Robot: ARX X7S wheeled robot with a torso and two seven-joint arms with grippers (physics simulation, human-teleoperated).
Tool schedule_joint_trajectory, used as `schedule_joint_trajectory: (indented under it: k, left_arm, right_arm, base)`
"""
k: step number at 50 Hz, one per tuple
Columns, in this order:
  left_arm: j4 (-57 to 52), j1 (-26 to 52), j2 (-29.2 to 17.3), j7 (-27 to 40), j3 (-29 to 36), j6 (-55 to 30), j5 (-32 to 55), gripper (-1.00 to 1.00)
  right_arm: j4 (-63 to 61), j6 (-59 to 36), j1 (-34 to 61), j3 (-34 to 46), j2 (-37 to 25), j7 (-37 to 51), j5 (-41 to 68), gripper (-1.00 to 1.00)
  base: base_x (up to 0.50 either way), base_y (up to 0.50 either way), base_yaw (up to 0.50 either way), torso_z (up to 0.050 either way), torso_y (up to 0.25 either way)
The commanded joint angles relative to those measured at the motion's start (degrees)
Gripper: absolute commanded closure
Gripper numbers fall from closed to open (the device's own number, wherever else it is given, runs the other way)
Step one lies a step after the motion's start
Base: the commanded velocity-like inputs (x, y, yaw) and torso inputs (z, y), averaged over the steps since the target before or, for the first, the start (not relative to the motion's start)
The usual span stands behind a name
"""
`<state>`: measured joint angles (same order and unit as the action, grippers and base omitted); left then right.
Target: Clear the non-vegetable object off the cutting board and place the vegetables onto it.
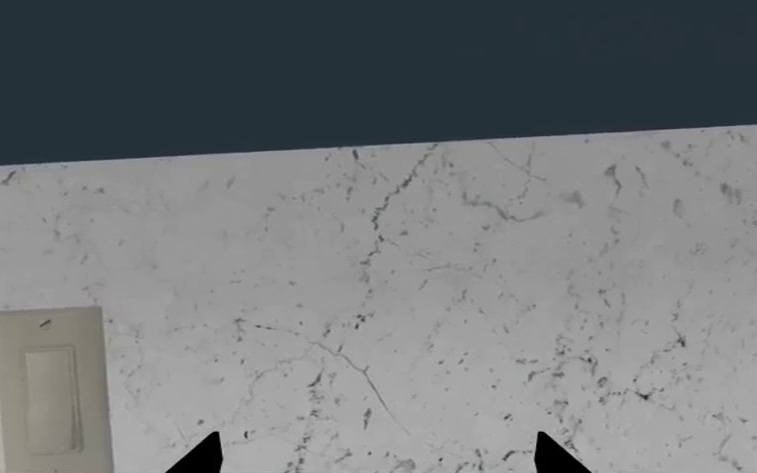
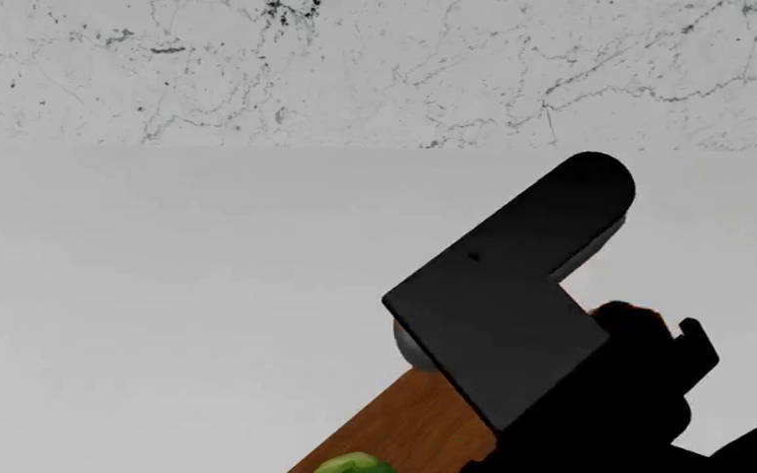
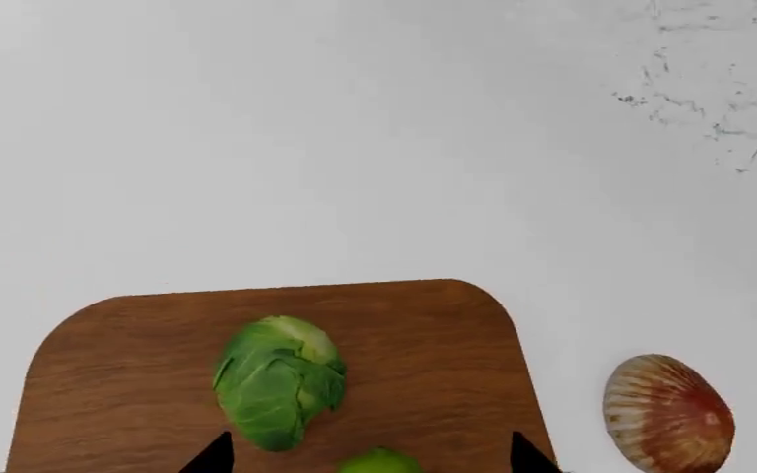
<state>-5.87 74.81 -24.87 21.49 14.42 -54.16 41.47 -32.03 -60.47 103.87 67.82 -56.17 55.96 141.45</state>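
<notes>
the right gripper (image 3: 371, 461) shows only two spread black tips, holding nothing. between them a smooth round green vegetable (image 3: 378, 461) is cut off, beside a leafy green sprout (image 3: 277, 380), both on the reddish-brown wooden cutting board (image 3: 445, 335). the ribbed orange-tan shell (image 3: 666, 413) lies off it (bare white counter (image 3: 287, 148) beyond). the left gripper (image 1: 376, 461) gapes toward a marbled wall (image 1: 484, 296).

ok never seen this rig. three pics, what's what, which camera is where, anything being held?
It's a simulated two-armed robot at a white counter. The head camera looks down over the arms; the big black shape is the right arm. Each of the other two cameras sits near one gripper.

The left wrist view faces a marble wall with a light switch.

The right wrist view looks down on the cutting board, carrying a leafy green vegetable and a smaller green piece. The ribbed shell lies off the board on the counter.

Both grippers show only spread fingertips, holding nothing.
</notes>
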Motion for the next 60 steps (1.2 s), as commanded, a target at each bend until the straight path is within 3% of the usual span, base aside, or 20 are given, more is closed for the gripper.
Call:
schedule_joint_trajectory:
  k: [1,13,21,28,35,51,60]
  left_arm:
    - [-1.24,-0.16,0.76,-1.75,-2.25,-0.20,0.08,-1.00]
    - [-3.00,-1.08,0.31,-1.05,-1.95,0.75,-0.57,-1.00]
    - [-12.90,-3.25,-2.01,1.27,-4.49,-2.65,3.29,-1.00]
    - [-20.19,-6.09,-3.77,3.90,-10.38,-7.62,10.92,-1.00]
    - [-26.60,-9.09,-4.45,9.31,-18.33,-11.57,19.23,-1.00]
    - [-32.89,-10.33,-10.06,16.76,-33.59,-15.60,40.36,-1.00]
    - [-32.48,-11.36,-11.67,17.46,-36.00,-15.02,41.57,-1.00]
  right_arm:
    - [-6.58,5.17,7.86,-1.96,2.23,7.50,4.90,-1.00]
    - [-12.76,11.56,19.81,-3.75,6.15,18.21,12.24,-1.00]
    - [-16.76,16.99,25.27,-6.61,9.41,23.02,13.16,-1.00]
    - [-17.52,19.24,29.62,-10.03,14.18,25.21,14.51,-1.00]
    - [-17.72,20.21,31.08,-16.26,21.14,33.96,21.14,-1.00]
    - [-15.20,9.90,31.12,-20.93,17.74,34.03,20.52,-1.00]
    - [-14.28,5.37,31.13,-26.47,12.05,34.03,19.42,-1.00]
  base:
    - [0.02,0.00,0.00,0.000,0.000]
    - [0.00,0.00,0.00,0.000,0.000]
    - [0.00,0.00,0.00,0.000,0.000]
    - [0.00,0.00,0.00,0.000,0.000]
    - [0.00,0.00,0.00,0.000,0.000]
    - [0.00,0.00,0.00,0.000,0.000]
    - [0.01,0.00,0.00,0.000,0.000]
